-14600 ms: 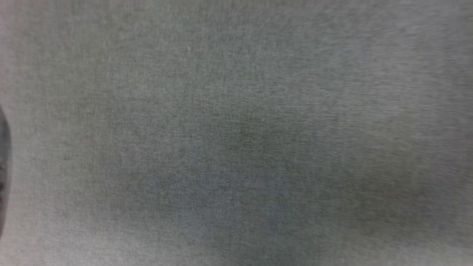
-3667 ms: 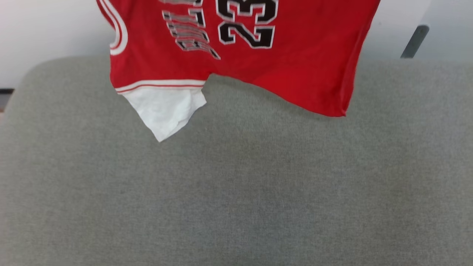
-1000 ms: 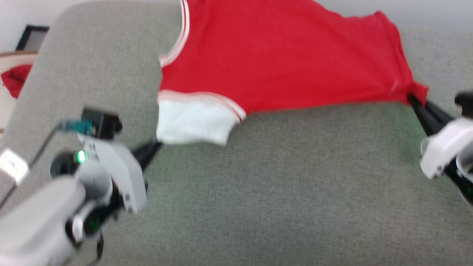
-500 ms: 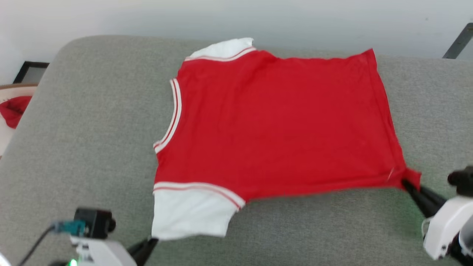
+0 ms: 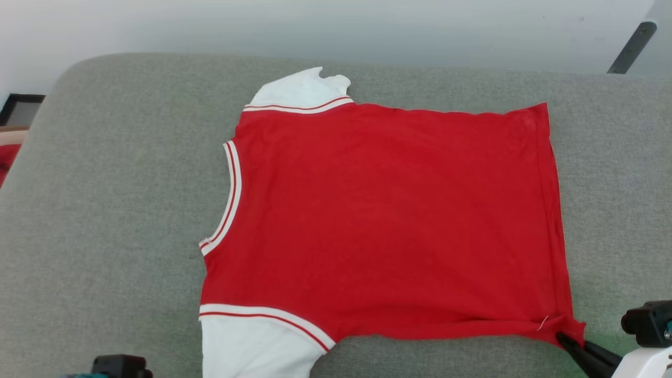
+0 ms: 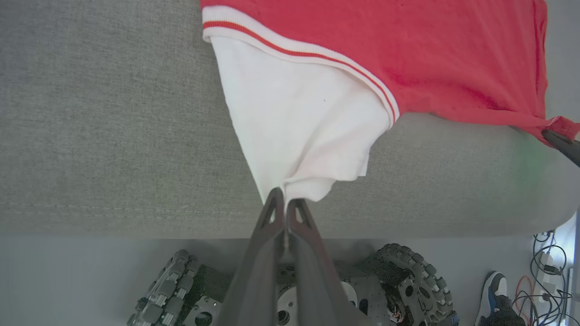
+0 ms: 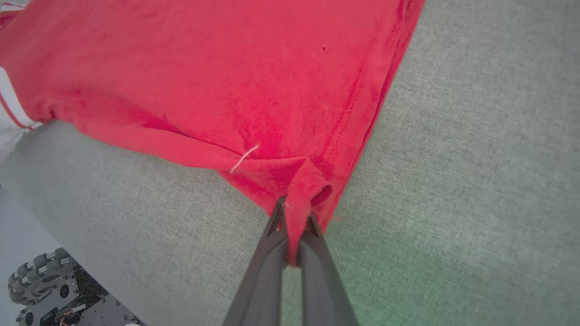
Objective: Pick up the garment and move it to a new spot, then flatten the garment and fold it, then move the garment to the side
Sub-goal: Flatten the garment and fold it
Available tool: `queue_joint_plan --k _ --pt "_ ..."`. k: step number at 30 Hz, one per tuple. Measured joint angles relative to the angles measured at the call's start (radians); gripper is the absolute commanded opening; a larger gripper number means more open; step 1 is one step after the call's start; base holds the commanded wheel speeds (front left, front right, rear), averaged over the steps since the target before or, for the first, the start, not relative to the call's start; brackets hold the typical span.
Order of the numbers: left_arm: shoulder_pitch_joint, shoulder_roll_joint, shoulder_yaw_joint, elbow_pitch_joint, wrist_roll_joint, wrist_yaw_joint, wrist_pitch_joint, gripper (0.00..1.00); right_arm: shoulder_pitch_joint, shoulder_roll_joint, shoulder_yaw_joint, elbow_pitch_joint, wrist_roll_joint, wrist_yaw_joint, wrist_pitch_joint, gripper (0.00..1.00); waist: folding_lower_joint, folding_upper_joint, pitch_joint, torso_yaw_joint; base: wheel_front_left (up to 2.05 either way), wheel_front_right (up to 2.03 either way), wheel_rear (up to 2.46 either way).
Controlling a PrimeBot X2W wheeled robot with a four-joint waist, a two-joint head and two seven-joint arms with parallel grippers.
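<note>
- Across the middle of the head view, the red jersey T-shirt [image 5: 378, 220] lies spread nearly flat on a grey upholstered cushion [image 5: 105, 210]. Its plain red side is up, with the collar toward the left of the frame and the hem toward the right.
- One white sleeve, the upper sleeve [image 5: 299, 92], points toward the top of the frame. The lower sleeve [image 6: 299, 117] runs off the bottom edge. Red-striped trim joins each to the red body.
- At the bottom centre of the left wrist view, the left gripper [image 6: 284, 199] is clenched on the tip of the lower sleeve. The sleeve is drawn into a bunched point over the cushion's front edge.
- At the bottom centre of the right wrist view, the right gripper [image 7: 294, 215] is pinched on the hem corner, with a small fold of red cloth caught between its fingers. A loose white thread [image 7: 244, 159] sticks out just beside it.
- At the lower right of the head view, that gripper's dark fingers meet the same corner.
- Below the cushion in the left wrist view are the robot's wheeled base [image 6: 408, 290], a shoe [image 6: 496, 290] and some cables [image 6: 543, 267].
- At the left edge of the head view is a bit of another red cloth [image 5: 5, 157].
- At its upper right, a dark slanted bar [image 5: 627, 50] stands against a pale wall.
</note>
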Motion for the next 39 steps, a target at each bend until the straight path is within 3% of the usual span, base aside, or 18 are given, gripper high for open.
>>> queue_joint_plan --k 8,14,21,25,31,39 --pt "-0.011 0.083 0.044 -0.087 0.016 0.047 -0.016 0.0 0.035 0.004 -0.047 -0.072 0.028 0.0 0.031 0.0 0.0 0.0 0.02 -0.024 0.0 0.0 0.0" --pt "-0.112 0.173 0.091 -0.124 0.074 0.056 0.033 0.0 0.0 0.015 -0.07 -0.116 0.028 0.0 0.052 0.0 0.0 0.0 0.036 -0.044 0.0 0.0 0.0" --pt "-0.293 0.208 0.119 -0.067 0.176 -0.029 0.16 0.0 -0.142 0.034 -0.074 -0.104 0.004 0.0 0.095 0.0 0.0 0.0 0.068 -0.061 0.0 0.0 0.0" --pt "-0.411 0.156 0.113 0.029 0.242 -0.114 0.239 0.0 -0.222 0.052 -0.066 -0.055 -0.026 0.0 0.106 0.0 0.0 0.0 0.092 -0.067 0.0 0.0 0.0" --pt "-0.567 0.02 0.067 0.221 0.317 -0.231 0.343 0.0 -0.322 0.078 -0.039 0.027 -0.054 0.0 0.121 0.0 0.0 0.0 0.129 -0.068 0.0 0.0 0.0" --pt "-0.677 -0.127 0.009 0.485 0.337 -0.355 0.418 0.0 -0.417 0.097 0.006 0.113 -0.068 0.0 0.134 0.0 0.0 0.0 0.178 -0.074 0.0 0.0 0.0"
